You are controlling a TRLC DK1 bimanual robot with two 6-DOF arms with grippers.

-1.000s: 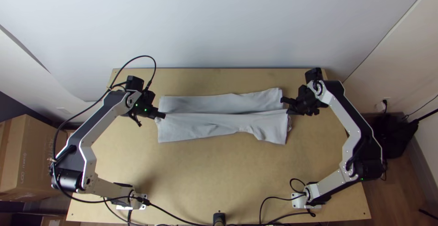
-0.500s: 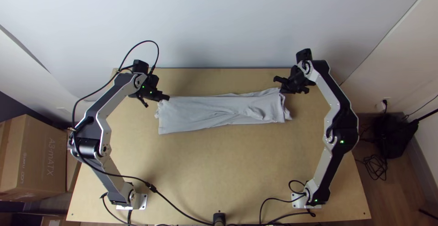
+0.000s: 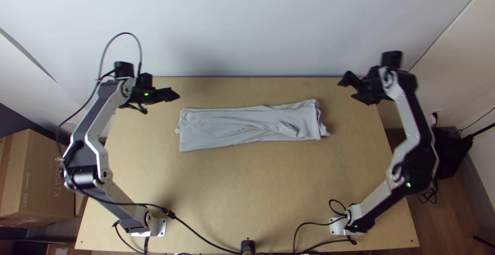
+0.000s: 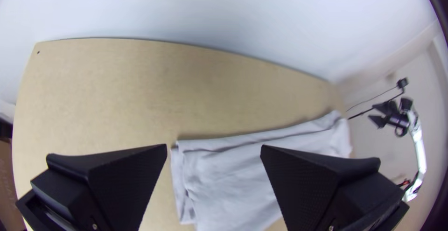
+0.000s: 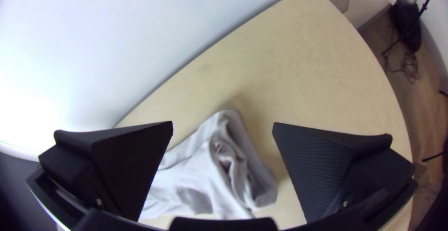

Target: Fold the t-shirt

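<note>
Table [image 3: 247, 188], t-shirt [image 3: 232, 126] near left end effector [image 3: 162, 103]

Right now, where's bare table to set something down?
Biggest: table between shirt and cables. Narrower: strip between shirt and wall. Crowded: near edge, with cables; shirt's far corners, left tool and right tool nearby.

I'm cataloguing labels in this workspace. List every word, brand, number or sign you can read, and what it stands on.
Cardboard box, beside the table: printing on its sides, too small and partly covered to quote with certainty.
T-shirt: no lettering on the parts in sight.
So there is no text I can quote reliably.
</note>
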